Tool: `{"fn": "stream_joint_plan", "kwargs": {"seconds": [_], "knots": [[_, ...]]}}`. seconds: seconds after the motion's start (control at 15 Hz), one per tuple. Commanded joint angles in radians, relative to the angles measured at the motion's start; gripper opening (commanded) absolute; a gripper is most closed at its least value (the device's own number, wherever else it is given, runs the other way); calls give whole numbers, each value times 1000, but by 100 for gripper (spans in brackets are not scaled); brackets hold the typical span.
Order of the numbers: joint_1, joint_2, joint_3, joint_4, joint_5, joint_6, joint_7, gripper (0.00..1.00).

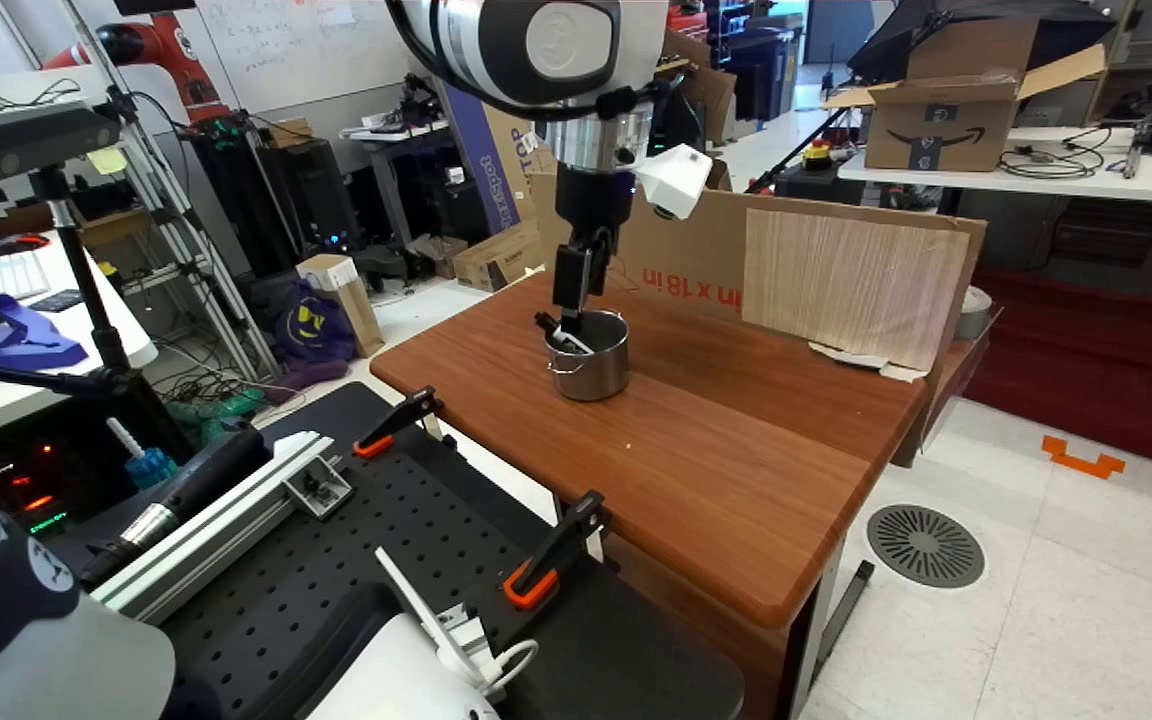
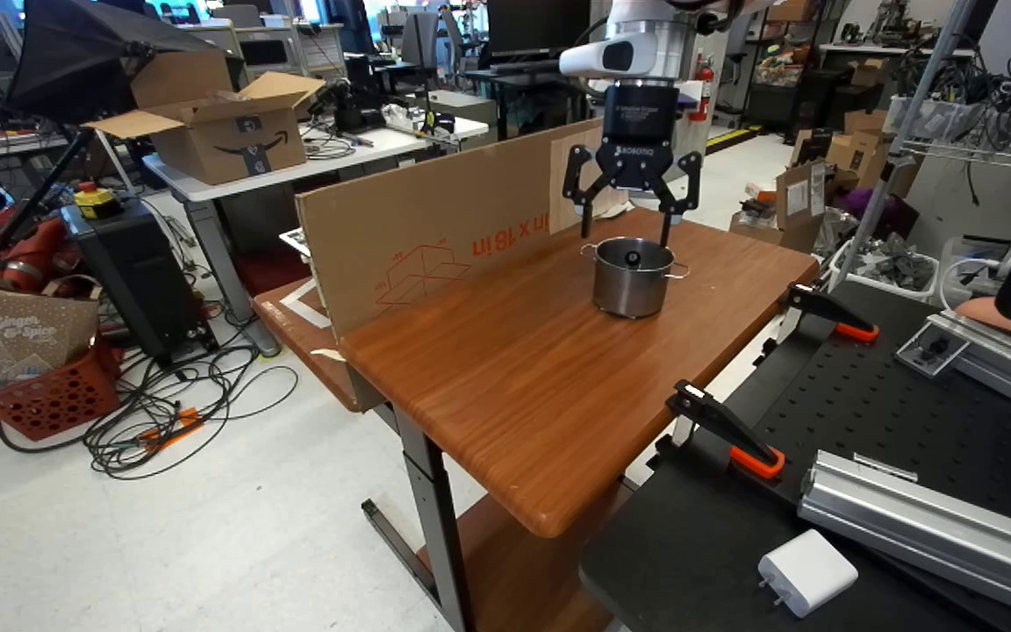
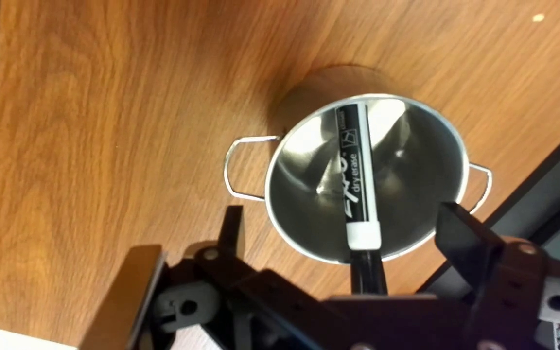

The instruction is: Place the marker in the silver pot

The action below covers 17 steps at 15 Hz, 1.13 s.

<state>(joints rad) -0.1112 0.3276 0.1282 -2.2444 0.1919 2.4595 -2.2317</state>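
The silver pot (image 1: 591, 375) stands upright on the brown table in both exterior views (image 2: 630, 290). Its rim, dark inside and two wire handles show in the wrist view (image 3: 416, 194). The marker (image 3: 358, 170), white and black with a black cap, lies slanted in the pot. Its body is inside and its cap end sticks out over the rim. It also shows in both exterior views (image 1: 572, 342) (image 2: 633, 258). My gripper (image 2: 626, 237) is above the pot with its fingers wide apart. In the wrist view the fingers (image 3: 341, 208) stand either side of the marker, apart from it.
A cardboard sheet (image 2: 435, 237) stands along the table's far edge. Black clamps with orange pads (image 1: 561, 550) hold the edge of a black perforated board (image 1: 416, 540) beside the table. The brown tabletop (image 1: 716, 440) extends around the pot.
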Motion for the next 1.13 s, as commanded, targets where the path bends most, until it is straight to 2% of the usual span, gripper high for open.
{"fn": "stream_joint_plan", "kwargs": {"seconds": [0.0, 0.33, 0.47, 0.53, 1.07], "knots": [[10, -13, -9, -6, -16, 12, 30, 100], [7, -84, -8, -31, 8, -21, 67, 100], [26, -114, -22, -44, -17, 7, 144, 100], [10, -76, -10, -13, 4, -8, 85, 100], [14, -100, -13, -31, 4, -7, 122, 100]]}}
